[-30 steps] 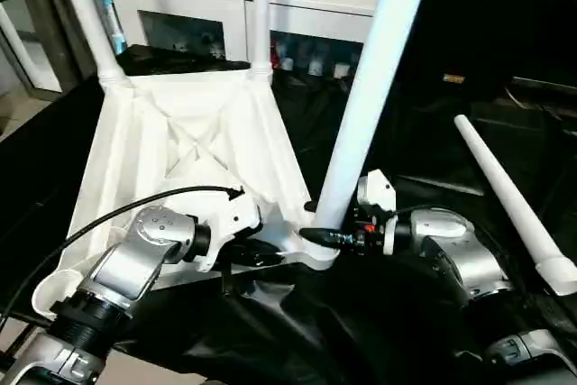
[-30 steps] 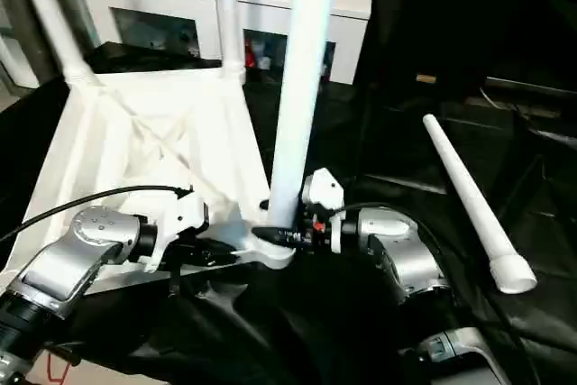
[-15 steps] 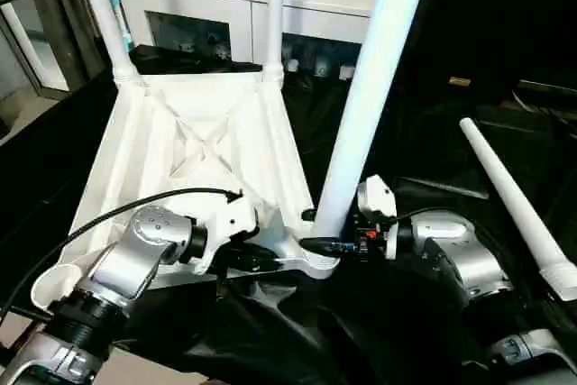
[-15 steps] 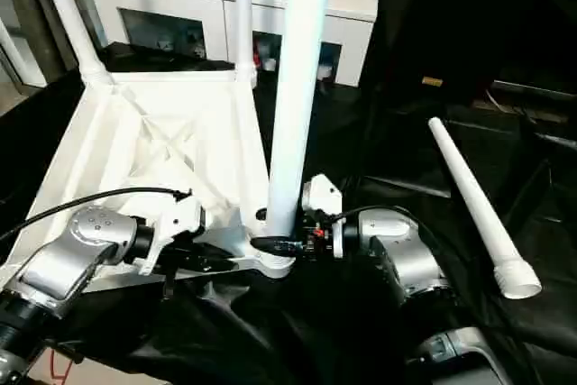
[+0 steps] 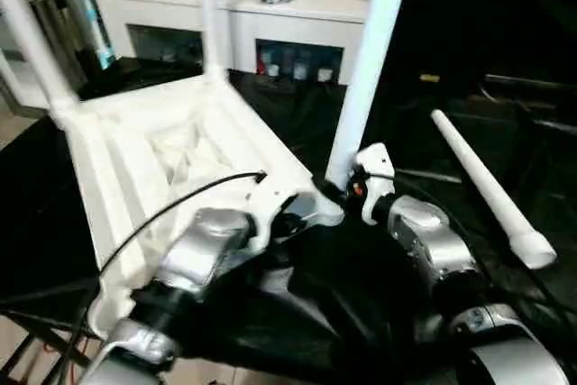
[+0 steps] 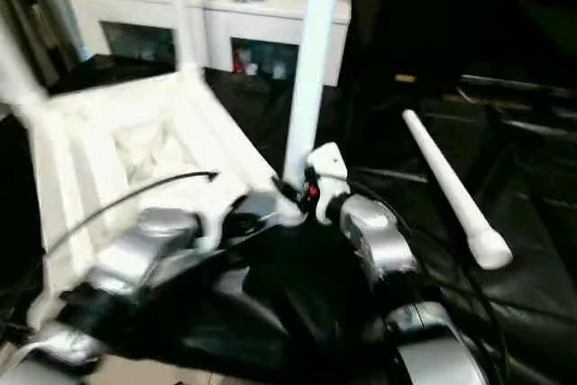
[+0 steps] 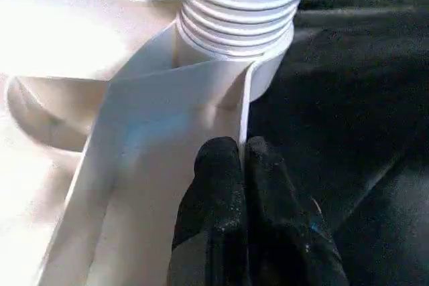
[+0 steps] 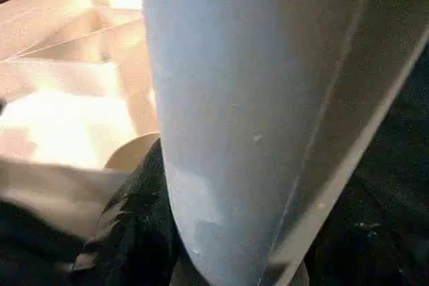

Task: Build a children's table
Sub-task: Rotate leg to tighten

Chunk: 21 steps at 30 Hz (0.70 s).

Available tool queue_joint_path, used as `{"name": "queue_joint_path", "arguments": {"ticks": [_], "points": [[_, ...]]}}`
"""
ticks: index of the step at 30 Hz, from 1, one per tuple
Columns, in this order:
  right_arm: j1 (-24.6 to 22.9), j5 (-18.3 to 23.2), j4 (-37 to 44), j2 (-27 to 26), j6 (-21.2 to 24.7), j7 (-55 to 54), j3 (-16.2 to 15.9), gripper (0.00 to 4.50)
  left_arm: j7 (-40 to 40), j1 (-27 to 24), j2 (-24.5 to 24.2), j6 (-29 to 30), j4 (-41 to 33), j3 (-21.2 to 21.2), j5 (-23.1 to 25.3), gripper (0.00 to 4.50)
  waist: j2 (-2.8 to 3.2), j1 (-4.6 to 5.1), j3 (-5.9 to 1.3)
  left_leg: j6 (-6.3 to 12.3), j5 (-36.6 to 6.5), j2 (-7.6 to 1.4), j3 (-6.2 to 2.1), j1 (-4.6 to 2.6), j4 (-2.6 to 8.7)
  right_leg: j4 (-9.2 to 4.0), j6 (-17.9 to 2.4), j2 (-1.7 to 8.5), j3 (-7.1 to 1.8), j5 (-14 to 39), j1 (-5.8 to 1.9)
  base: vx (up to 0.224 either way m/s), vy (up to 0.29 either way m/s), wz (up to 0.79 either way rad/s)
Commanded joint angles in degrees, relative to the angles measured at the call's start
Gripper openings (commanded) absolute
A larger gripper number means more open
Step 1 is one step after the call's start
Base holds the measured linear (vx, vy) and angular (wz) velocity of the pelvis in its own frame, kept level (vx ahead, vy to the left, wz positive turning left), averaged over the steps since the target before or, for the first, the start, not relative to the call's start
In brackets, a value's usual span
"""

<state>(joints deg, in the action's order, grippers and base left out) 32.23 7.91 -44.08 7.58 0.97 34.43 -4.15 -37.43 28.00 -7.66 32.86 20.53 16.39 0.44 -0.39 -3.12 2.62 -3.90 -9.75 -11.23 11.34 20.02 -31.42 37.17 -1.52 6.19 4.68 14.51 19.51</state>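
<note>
Lying upside down on black sheeting [image 5: 361, 313], the white tabletop [image 5: 135, 160] shows its ribbed underside, and every other thing here is best placed against it. Two legs already stand upright at its far corners, one [image 5: 27, 38] at the robot's far left and one [image 5: 207, 11] toward the white cabinet [image 5: 270, 20], which sits just beyond the tabletop's far edge with small objects on top. A third leg [image 5: 365, 65] rises from the tabletop's near corner on the robot's right, its threaded end [image 7: 234, 11] seated in the round corner socket [image 7: 258, 75]. The left gripper [image 7: 241, 165] has its two black fingers [image 7: 214, 185] pressed together on a thin white rib of the tabletop just beside that socket, pinching the rib's edge between them. The right gripper [image 5: 347, 188] sits against the base of the third leg, right at that same corner; in the right wrist view the leg's tube [image 8: 255, 98] stands very close, with one dark finger [image 8: 144, 212] lying along its side, though I cannot tell how wide those fingers stand or whether they truly clasp the tube. The fourth leg [image 5: 487, 191] lies loose on the sheeting, well apart from the tabletop on the robot's right, its wider end nearer the robot.
</note>
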Motion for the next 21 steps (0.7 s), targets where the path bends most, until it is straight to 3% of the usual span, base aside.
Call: {"name": "queue_joint_path", "arguments": {"ticks": [1, 2, 3, 4, 5, 6, 7, 9, 11, 13, 15, 21], "points": [[-2.64, -1.33, -5.64, -5.15, 6.03, 2.74, -5.75, 1.92, 2.9, 3.36, 3.08, -1.37, -1.4, 0.14, -0.44, 0.0, -2.97, -1.35, -1.2, -1.34, -28.6, 0.81, -0.72, -5.98, -3.39, -12.73, 1.5, 4.69, -2.68, 50.97, 7.36, 0.068, -0.094, 0.15], [-2.62, -1.33, -5.64, -5.18, 6.04, 2.75, -5.76, 1.92, 2.9, 3.37, 3.09, -1.39, -1.39, 0.17, -0.42, 0.0, -2.01, -0.77, -0.77, 1.14, -12.64, 0.11, -3.88, -1.01, -5.36, -13.14, -1.26, 9.75, -5.59, 57.84, 2.88, 0.133, -0.029, -0.42], [-2.48, -1.42, -5.66, -5.39, 6.1, 2.73, -5.88, 1.92, 2.83, 3.34, 3.08, -1.48, -1.52, 0.35, -0.39, 0.0, -0.78, -1.22, -1.75, -0.09, -9.03, -0.58, -5.05, 3.5, -2.3, -9.65, -1.57, 8.63, -4.11, 50.82, -1.67, 0.133, -0.029, -0.42], [-2.2, -1.58, -5.97, -5.62, 6.09, 2.61, -5.86, 1.92, 1.83, 2.99, 2.45, -1.46, -2.24, 0.87, -0.34, 0.0, 0.76, -2.12, -3.15, -2.02, -8.91, -1.45, -4.84, 2.31, 2.12, -6.99, -3.08, 3.23, -1.99, 26.22, -0.87, 0.068, 0.044, -0.42], [-1.98, -1.66, -6.28, -5.77, 6.1, 2.47, -5.71, 1.92, 1.34, 2.73, 2.05, -1.27, -2.76, 1.07, -0.28, 0.0, 1.15, -1.42, -3.34, -2.05, -13.14, -1.58, -4.09, 0.34, 2.09, -6.15, -6.75, 1.65, -1.86, 11.5, 0.48, 0.0, 0.0, 0.0], [-1.88, -1.67, -6.42, -5.84, 6.11, 2.41, -5.62, 1.92, 1.13, 2.58, 1.85, -1.14, -3.02, 1.12, -0.25, 0.0, 1.03, -1.04, -3.04, -1.33, -16.09, -1.36, -3.75, 0.32, 2.41, -6.23, -8.0, 1.49, -1.9, 10.84, 0.41, 0.0, 0.0, 0.0], [-1.5, -1.72, -6.93, -6.09, 6.27, 2.46, -5.22, 1.92, 0.65, 2.18, 1.39, -0.4, -3.75, 1.13, -0.04, 0.0, 1.71, -0.74, -2.78, -1.11, -22.17, -1.41, -3.32, -0.28, 2.68, -7.21, -9.14, 1.78, -2.1, 16.07, 0.89, 0.0, 0.0, 0.0], [-1.4, -1.97, -7.02, -6.18, 6.5, 2.67, -4.89, 1.92, 0.31, 1.95, 0.96, -0.08, -4.21, 1.2, 0.02, 0.0, 1.81, -0.03, -2.58, -2.12, -26.55, -1.59, -3.7, 0.25, 3.13, -7.99, -7.36, 2.23, -1.96, 22.64, 0.64, 0.0, 0.0, 0.0], [-1.37, -2.4, -6.99, -6.17, 6.45, 2.93, -4.69, 1.92, 0.19, 1.88, 0.71, -0.3, -4.37, 1.21, 0.13, 0.0, 1.44, 0.12, -2.84, -1.99, -25.26, -1.52, -3.57, 0.29, 3.19, -8.2, -6.63, 2.22, -2.01, 22.29, 0.43, 0.0, 0.0, 0.0], [-1.26, -2.64, -6.92, -6.18, 6.79, 2.82, -4.56, 1.92, -0.15, 1.91, 0.42, -0.75, -4.36, 1.28, 0.25, 0.0, 1.47, 0.0, -2.73, -1.4, -23.39, -1.55, -3.23, 0.25, 3.28, -8.41, -6.79, 2.2, -2.16, 21.44, 0.63, 0.0, 0.0, 0.0], [-0.8, -2.76, -6.93, -6.37, 8.08, 1.95, -4.11, 1.92, -1.33, 1.94, -0.4, -2.42, -4.41, 1.62, 0.33, 0.0, 1.58, 0.0, -2.58, -1.38, -24.1, -1.51, -3.14, 0.03, 3.29, -8.71, -6.54, 2.27, -2.18, 23.75, 0.9, 0.0, 0.0, 0.0], [0.01, -2.83, -6.97, -6.29, 6.36, 1.72, -3.38, 1.92, -3.06, 1.38, -1.84, -3.01, -5.65, 1.35, -0.55, 0.0, 1.88, 0.36, -2.51, -1.87, -24.55, -1.59, -3.24, 0.15, 3.52, -8.91, -5.76, 2.33, -2.19, 25.17, 0.99, 0.0, 0.0, 0.0]]}}
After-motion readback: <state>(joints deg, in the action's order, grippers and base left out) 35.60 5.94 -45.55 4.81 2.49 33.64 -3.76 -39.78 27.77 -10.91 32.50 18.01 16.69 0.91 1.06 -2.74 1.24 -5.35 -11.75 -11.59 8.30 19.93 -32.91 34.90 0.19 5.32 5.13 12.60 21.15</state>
